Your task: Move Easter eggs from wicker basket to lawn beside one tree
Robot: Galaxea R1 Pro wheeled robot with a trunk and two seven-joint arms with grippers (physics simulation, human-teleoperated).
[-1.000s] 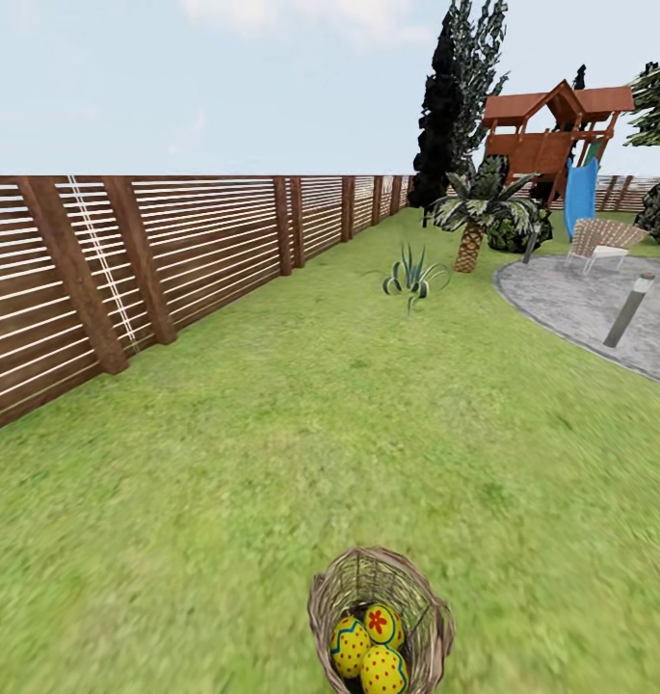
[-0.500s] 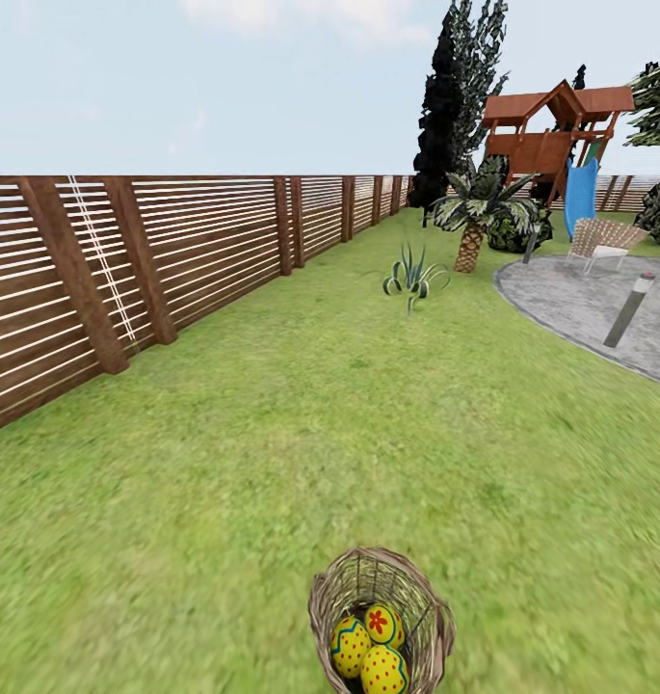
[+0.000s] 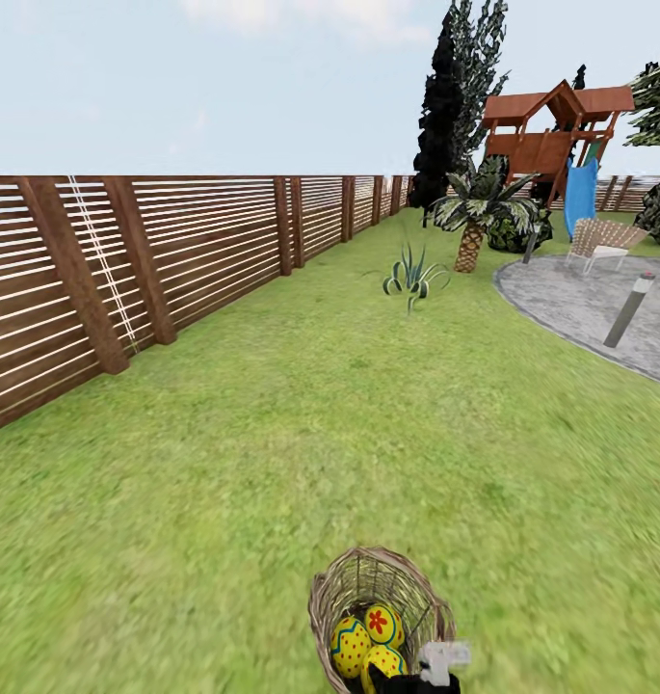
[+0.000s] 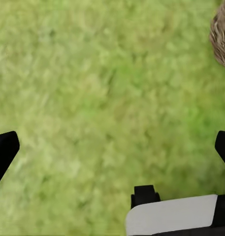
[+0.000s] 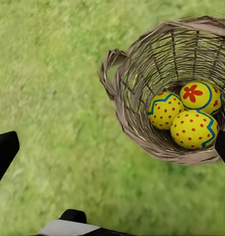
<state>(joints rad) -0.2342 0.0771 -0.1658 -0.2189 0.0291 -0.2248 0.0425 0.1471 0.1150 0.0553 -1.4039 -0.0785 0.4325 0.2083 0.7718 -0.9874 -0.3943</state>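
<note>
The right claw [image 3: 435,665] has just come in over the basket [image 3: 380,617], fingers wide apart; three eggs [image 5: 183,115] lie just ahead, ungrasped. Left claw [image 4: 112,147] gapes over lawn [image 4: 92,98].

Three Easter eggs [image 3: 373,641] in wicker basket [image 3: 341,590] on lawn [image 3: 272,463]; fence [image 3: 175,251] left, patio [image 3: 580,308] far right, gripper [image 3: 435,665], probably right, beside basket.
</note>
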